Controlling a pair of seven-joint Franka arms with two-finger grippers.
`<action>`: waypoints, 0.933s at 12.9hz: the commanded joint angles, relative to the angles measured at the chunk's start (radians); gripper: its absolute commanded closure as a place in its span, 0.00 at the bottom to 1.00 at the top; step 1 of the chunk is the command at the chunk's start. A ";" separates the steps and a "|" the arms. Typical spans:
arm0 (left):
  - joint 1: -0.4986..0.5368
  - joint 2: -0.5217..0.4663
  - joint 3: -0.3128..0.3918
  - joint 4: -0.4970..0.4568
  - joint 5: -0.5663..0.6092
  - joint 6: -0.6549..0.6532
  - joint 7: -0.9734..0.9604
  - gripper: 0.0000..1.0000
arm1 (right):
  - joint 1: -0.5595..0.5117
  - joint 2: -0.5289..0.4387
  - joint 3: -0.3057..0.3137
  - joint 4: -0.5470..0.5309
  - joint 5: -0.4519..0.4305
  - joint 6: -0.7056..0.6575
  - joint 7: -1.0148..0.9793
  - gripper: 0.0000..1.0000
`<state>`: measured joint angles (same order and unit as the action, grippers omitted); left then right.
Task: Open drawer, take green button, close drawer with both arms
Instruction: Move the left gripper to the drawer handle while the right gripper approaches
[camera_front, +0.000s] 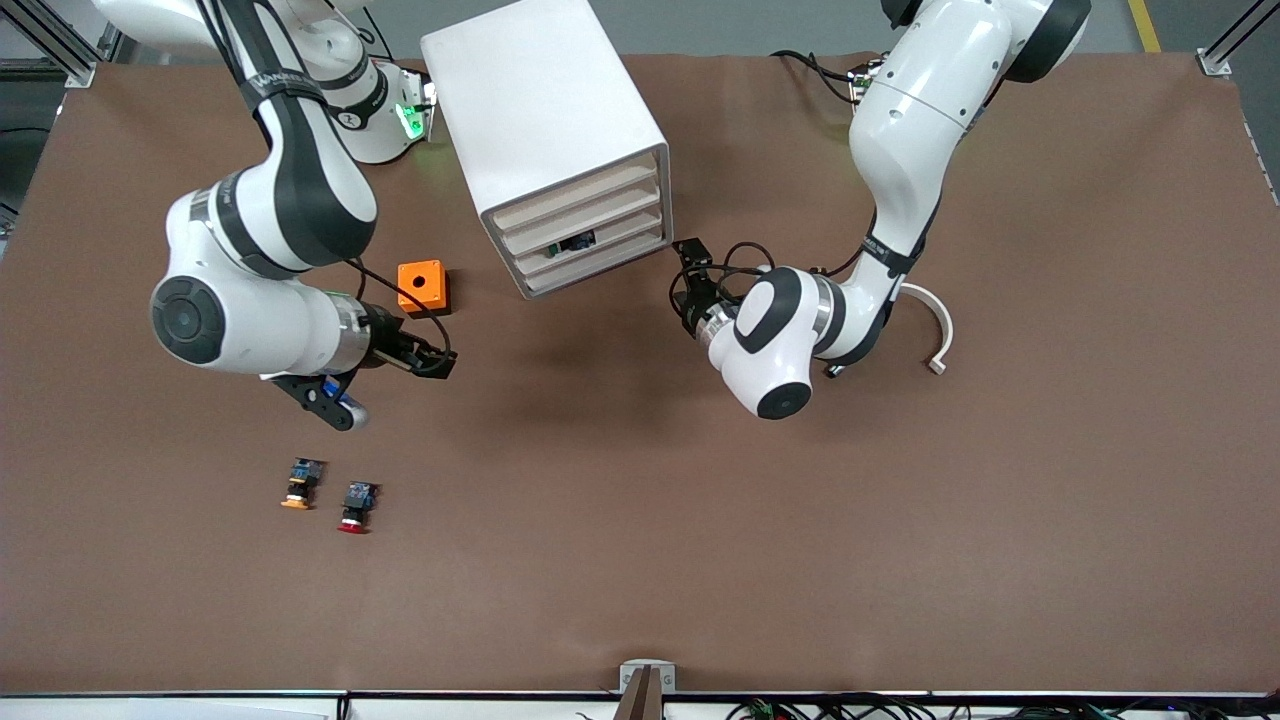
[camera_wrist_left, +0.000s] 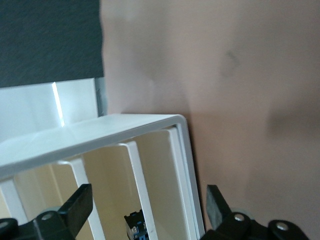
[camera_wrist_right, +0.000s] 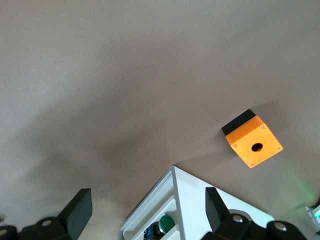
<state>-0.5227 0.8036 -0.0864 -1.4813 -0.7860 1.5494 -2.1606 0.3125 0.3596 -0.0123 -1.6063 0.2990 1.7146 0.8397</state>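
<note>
My left gripper hangs just beside the front corner of the white rounded plastic box cabinet, at the end toward my left arm, with its 2 black fingers spread wide and nothing between them. The step in hand, as I judge it, is opening the wide shallow white tray drawer, the 3rd of 4 stacked fronts. To do it well I should line my fingers up with that 3rd front and not the one above or below, catch its edge squarely near the corner, and pull straight out along the cabinet's axis so the light box does not skid or twist on the brown table. The small green-capped push button sits inside that drawer; from the front view I see only a dark shape with a bit of green there, so its exact pose is uncertain. My right gripper waits over the table beside the orange square box with a round hole, fingers also wide apart and empty, ready to reach in once the drawer is out.
</note>
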 joint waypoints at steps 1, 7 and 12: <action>-0.026 0.058 0.005 0.019 -0.109 -0.020 -0.178 0.03 | 0.057 0.042 -0.006 0.074 0.022 0.017 0.140 0.01; -0.089 0.123 -0.001 0.021 -0.185 -0.035 -0.311 0.19 | 0.063 0.068 -0.006 0.114 0.086 0.033 0.208 0.00; -0.138 0.132 -0.001 0.026 -0.185 -0.034 -0.266 0.60 | 0.059 0.068 -0.008 0.109 0.088 0.033 0.205 0.00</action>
<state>-0.6607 0.9255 -0.0922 -1.4803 -0.9543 1.5330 -2.4460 0.3779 0.4150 -0.0249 -1.5208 0.3659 1.7563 1.0416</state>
